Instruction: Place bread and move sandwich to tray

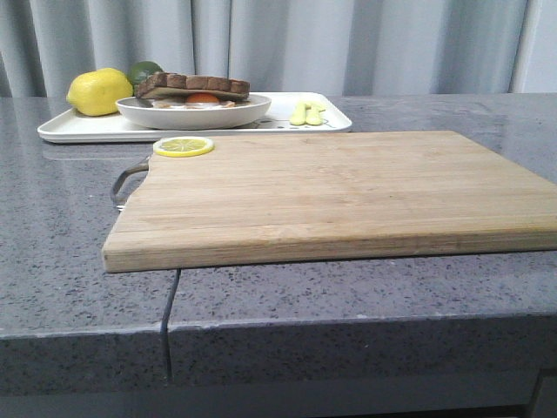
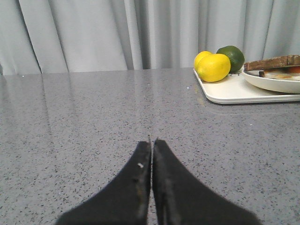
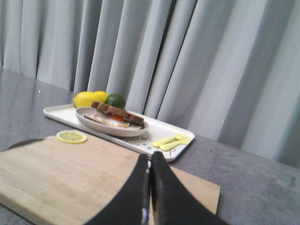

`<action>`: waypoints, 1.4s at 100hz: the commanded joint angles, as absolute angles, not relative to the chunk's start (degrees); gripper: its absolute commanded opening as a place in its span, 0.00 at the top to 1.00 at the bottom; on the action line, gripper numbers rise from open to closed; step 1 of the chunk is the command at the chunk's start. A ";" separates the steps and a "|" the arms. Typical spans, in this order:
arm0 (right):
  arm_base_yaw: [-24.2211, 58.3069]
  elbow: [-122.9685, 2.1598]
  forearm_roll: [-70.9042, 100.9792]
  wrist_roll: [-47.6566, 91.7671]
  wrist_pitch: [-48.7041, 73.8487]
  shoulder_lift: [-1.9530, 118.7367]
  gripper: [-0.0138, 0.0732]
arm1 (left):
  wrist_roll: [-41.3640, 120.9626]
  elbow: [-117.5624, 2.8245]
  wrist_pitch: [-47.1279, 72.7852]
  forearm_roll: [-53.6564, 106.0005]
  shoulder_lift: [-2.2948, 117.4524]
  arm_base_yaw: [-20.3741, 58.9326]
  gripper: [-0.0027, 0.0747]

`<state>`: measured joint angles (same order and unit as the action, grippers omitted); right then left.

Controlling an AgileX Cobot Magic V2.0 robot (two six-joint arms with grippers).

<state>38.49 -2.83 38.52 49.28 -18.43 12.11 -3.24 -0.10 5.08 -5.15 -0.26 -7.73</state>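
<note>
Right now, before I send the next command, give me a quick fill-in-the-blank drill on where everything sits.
1. The sandwich in its dish sits on the ____.
2. The lemon slice lies on a corner of the wooden ____.
3. The fingers of the left gripper and the right gripper are ____ and hold nothing.
4. On the tray, a whole lemon and a ____ sit beside the dish.

Missing words: tray; cutting board; shut; lime
</note>
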 commanded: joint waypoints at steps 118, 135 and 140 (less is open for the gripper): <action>2.74 1.69 -3.32 -0.83 2.44 -1.76 0.92 | -3.45 0.89 0.89 -4.91 -2.05 -7.83 0.99; 2.74 1.69 -3.32 -0.83 2.27 -1.76 0.92 | -3.45 0.89 0.89 -4.91 -2.05 -7.83 0.99; 2.74 1.69 -3.32 -0.83 2.27 -1.76 0.92 | -3.45 0.89 0.89 -4.91 -2.05 -7.83 0.99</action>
